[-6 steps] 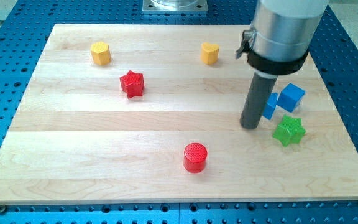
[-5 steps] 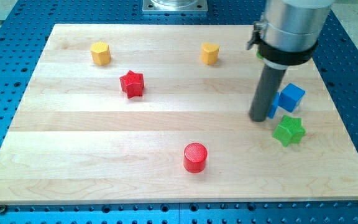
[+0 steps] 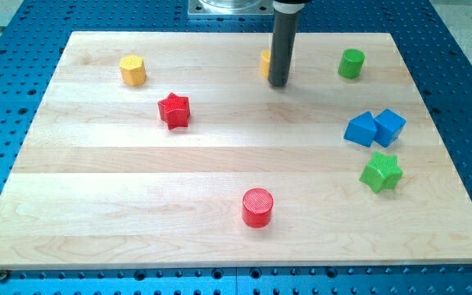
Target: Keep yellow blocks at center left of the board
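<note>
A yellow hexagonal block (image 3: pixel 133 70) sits at the board's upper left. A second yellow block (image 3: pixel 265 62) at upper centre is mostly hidden behind my rod; only its left edge shows, so its shape cannot be made out. My tip (image 3: pixel 279 83) rests on the board right against that block, at its right and front side. The rod rises straight to the view's top.
A red star (image 3: pixel 174 110) lies below and right of the yellow hexagon. A red cylinder (image 3: pixel 257 206) stands at bottom centre. A green cylinder (image 3: pixel 351 63) is at upper right. Two blue blocks (image 3: pixel 360 129) (image 3: pixel 388 126) and a green star (image 3: pixel 381 172) sit at the right.
My rod has moved from beside the blue blocks at the right up and left to the upper-centre yellow block. The green cylinder and both blue blocks now show in full.
</note>
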